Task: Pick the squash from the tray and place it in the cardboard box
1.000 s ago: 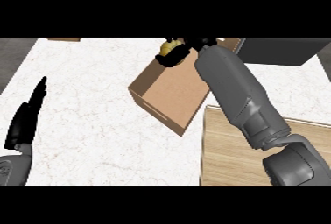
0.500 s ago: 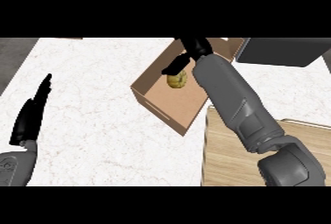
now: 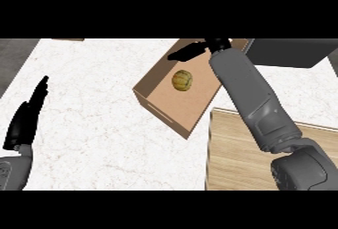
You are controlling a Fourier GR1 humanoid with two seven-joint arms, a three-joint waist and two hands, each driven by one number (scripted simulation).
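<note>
We find the squash (image 3: 182, 80) lying on the floor of the cardboard box (image 3: 160, 106), in the upper centre of the frame, toward the far half of the box. Nothing touches it; it rests free of the box walls. We judge the placing step done, since the squash sits inside the target container.

Our right hand (image 3: 191, 51) shows at the top of the frame, just above the far rim of the box. Its fingers are spread and straight, holding nothing. We judge this posture to follow from release: extended fingers leave a gap to the squash so that the hand can lift away without dragging it. The right forearm crosses the frame diagonally from the lower right and passes over the right side of the box, toward its far end.

The tray (image 3: 238, 156), a wooden surface at the lower right, carries no item in the visible part. It lies just beside the box on the white bench (image 3: 99, 89).

Our left hand (image 3: 26, 118) rests at the left edge of the frame, fingers straight and pointing up, holding nothing.
</note>
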